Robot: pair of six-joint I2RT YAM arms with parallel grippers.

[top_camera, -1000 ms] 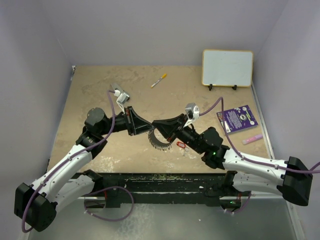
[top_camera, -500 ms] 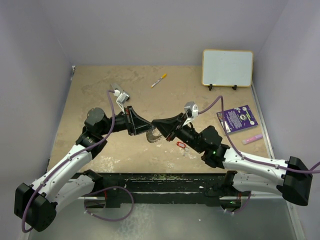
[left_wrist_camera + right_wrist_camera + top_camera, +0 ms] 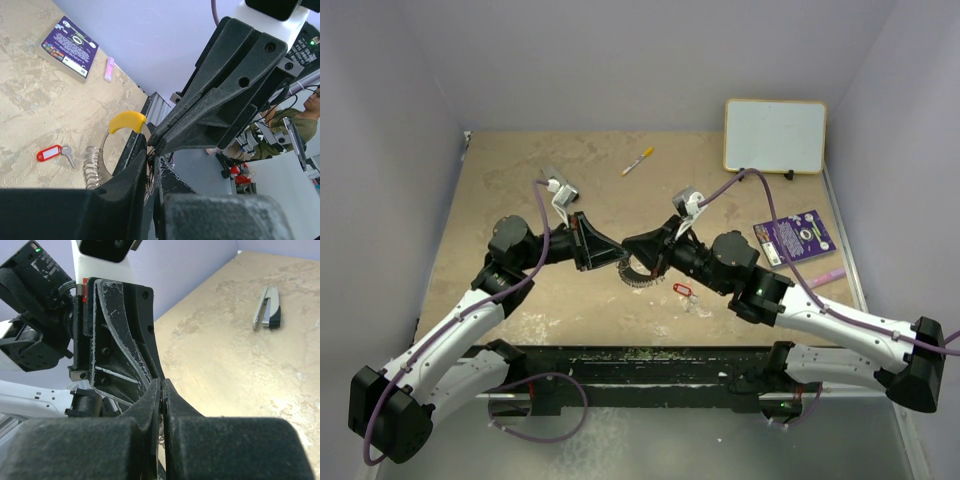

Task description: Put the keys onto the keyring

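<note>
The keyring (image 3: pixel 640 277), a wire ring strung with silver pieces, hangs well above the table centre between my two grippers. Its yellow arc (image 3: pixel 127 120) and silver pieces show in the left wrist view. My left gripper (image 3: pixel 618 258) is shut on the ring's wire, which runs between its fingertips (image 3: pixel 141 165). My right gripper (image 3: pixel 632 247) meets it tip to tip, jaws pressed together (image 3: pixel 163 390) with a thin bit of the ring pinched in the seam. The keys (image 3: pixel 682 290), with their red tag (image 3: pixel 48 152), lie loose on the table just right of the ring.
A whiteboard (image 3: pixel 775 135) stands at the back right. A yellow-tipped marker (image 3: pixel 638 160) lies at the back centre. A purple booklet (image 3: pixel 794 238) and a pink item (image 3: pixel 824 277) lie at the right. A grey-black stapler-like tool (image 3: pixel 267 315) lies on the table beyond the left arm.
The right arm's wrist and elbow have swung towards the back, and its jaws have closed. The ring shifted slightly between the two grippers. The keys have stayed put.
</note>
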